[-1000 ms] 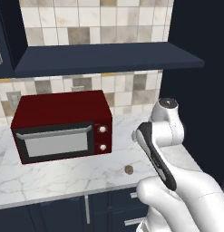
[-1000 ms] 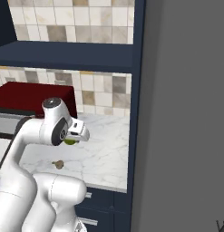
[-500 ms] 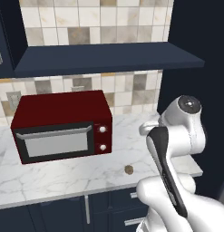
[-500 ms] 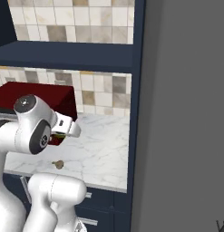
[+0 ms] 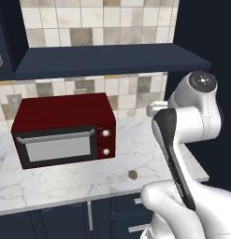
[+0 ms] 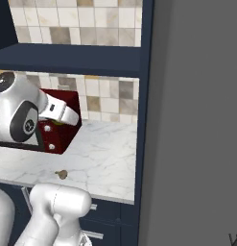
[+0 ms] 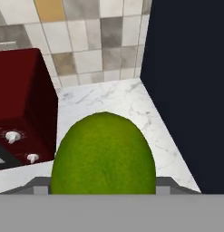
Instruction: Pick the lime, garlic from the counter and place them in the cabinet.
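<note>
Lime (image 7: 103, 154) raised higher in gripper (image 6: 59, 120), garlic (image 5: 133, 175) unmoved

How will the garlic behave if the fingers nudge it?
The garlic looks small and lumpy, so it would probably skid or wobble rather than roll far. It sits near the counter front edge, so an outward push might drop it.

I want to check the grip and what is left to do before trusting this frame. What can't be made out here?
- Lime: right base view, only a green sliver under the white hand.
- Garlic: both base views, too small to tell its shape.
- Microwave: right base view, the arm covers most of it.
</note>
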You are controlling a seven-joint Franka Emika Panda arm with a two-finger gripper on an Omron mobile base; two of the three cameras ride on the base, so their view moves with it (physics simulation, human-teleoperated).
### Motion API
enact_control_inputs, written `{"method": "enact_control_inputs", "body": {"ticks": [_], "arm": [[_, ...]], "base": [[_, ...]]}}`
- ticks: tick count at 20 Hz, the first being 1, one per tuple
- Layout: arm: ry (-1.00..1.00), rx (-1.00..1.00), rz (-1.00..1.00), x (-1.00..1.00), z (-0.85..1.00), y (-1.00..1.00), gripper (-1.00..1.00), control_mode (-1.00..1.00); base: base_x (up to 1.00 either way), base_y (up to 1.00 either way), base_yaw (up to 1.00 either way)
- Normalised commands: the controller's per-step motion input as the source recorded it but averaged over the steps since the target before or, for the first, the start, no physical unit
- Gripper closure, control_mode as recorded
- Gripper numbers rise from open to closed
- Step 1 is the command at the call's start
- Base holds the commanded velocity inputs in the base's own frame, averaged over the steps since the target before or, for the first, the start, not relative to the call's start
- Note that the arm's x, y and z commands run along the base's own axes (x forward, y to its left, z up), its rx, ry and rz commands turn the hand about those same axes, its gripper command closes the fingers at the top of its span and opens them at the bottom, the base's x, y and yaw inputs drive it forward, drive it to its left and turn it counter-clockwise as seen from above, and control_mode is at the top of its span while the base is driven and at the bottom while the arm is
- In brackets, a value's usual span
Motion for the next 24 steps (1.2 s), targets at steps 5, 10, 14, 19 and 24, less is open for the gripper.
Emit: {"method": "enact_control_inputs", "body": {"ticks": [5,10,14,19,24], "arm": [[0.0,0.0,-0.08,0.11,0.98,-0.05,1.0,-1.0],[-0.02,0.0,-0.06,0.22,0.62,-0.11,1.0,-1.0],[-0.1,0.0,-0.08,0.37,0.19,-0.16,1.0,-1.0],[-0.22,0.0,-0.07,0.49,0.0,-0.13,1.0,-1.0],[-0.14,0.0,-0.07,0.5,0.06,-0.15,1.0,-1.0]], "base": [[0.0,0.0,0.0],[0.0,0.0,0.0],[0.0,0.0,0.0],[0.0,0.0,0.0],[0.0,0.0,0.0]]}}
